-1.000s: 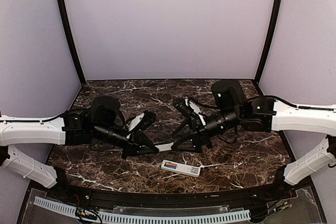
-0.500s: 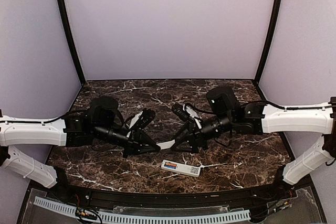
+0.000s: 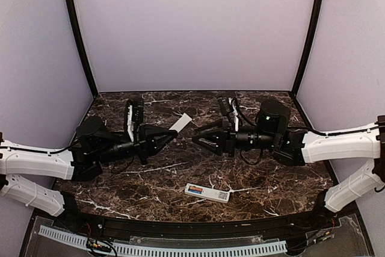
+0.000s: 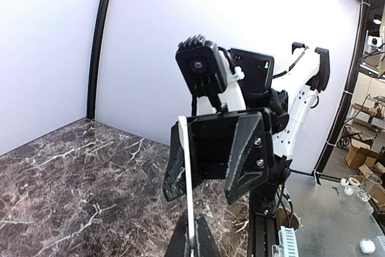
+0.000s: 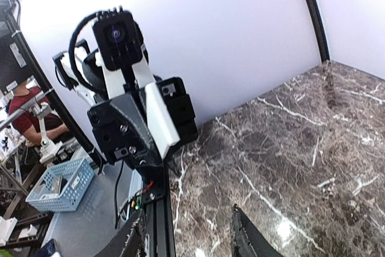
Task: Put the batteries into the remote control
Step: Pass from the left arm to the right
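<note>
Remote control (image 3: 207, 192): slim white bar lying flat on the dark marbled counter (image 3: 271, 179), near the front edge, roughly centred between the two arms. Its upper face shows an orange and blue patch at the left end, which looks like the batteries (image 3: 195, 189) sitting in the open bay, and a small dark square mark toward the right end. Too small in the top view to tell more.

Left gripper (image 3: 171, 132): raised off the counter, pointing right toward the middle. Jaws closed tight on a small flat white cover piece (image 3: 181, 121), pinched at one end. In the top view the piece sticks out up and to the right of the fingertips. In the left wrist view it shows edge-on as a thin white strip (image 4: 186, 179) rising from between the fingers.

Right gripper (image 3: 197, 140): also raised, pointing left, facing the left gripper, tips near each other but apart. Jaws partly open; the right wrist view shows a clear gap between the two fingers (image 5: 249, 239) with only counter behind it. Nothing held.

Relative position: the remote lies below and in front of both grippers, closer to the robot bases, touched by neither. It is slightly nearer the right gripper's side. The cover piece is held in the air behind the remote, well apart from it.
</note>
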